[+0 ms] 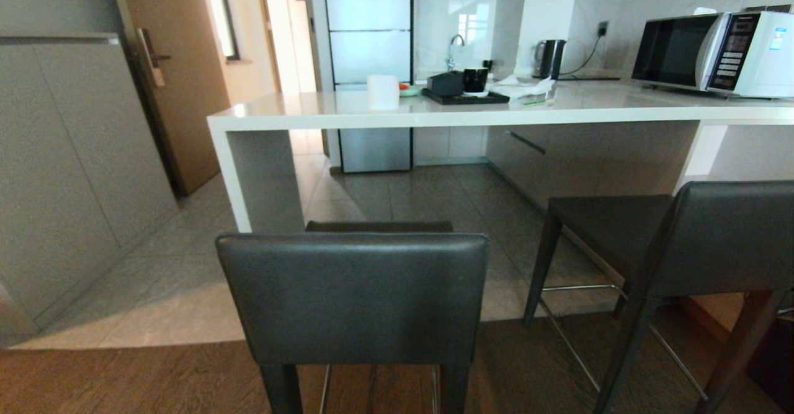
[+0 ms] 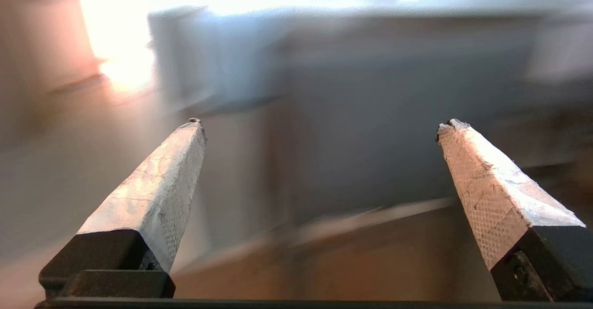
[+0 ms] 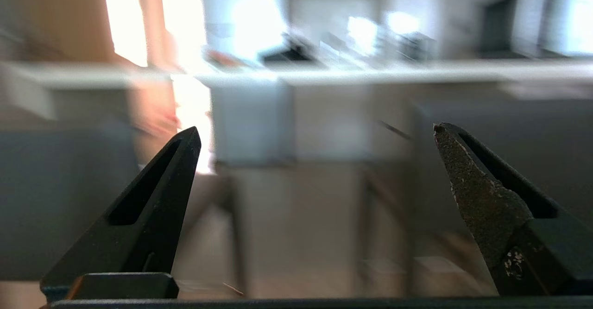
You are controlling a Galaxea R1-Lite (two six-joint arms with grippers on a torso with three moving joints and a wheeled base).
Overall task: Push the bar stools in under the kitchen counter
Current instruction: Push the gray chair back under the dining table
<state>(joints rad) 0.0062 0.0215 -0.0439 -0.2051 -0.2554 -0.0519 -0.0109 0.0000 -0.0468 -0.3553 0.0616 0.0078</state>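
Note:
Two dark grey bar stools stand out from the kitchen counter (image 1: 434,115), a long white slab on a white side panel. The left bar stool (image 1: 352,296) is right in front of me with its backrest toward me. The right bar stool (image 1: 682,240) is turned, its seat pointing left. Neither arm shows in the head view. In the left wrist view my left gripper (image 2: 319,123) is open with nothing between its pale fingers. My right gripper (image 3: 317,130) is open and empty too, facing the counter (image 3: 370,75) from a distance.
On the counter sit a microwave (image 1: 713,51), a kettle (image 1: 549,58), a black tray (image 1: 465,97) with a cup, and a white roll (image 1: 383,91). A grey cabinet (image 1: 68,172) stands at the left by a wooden door (image 1: 177,72). Tiled floor runs under the counter.

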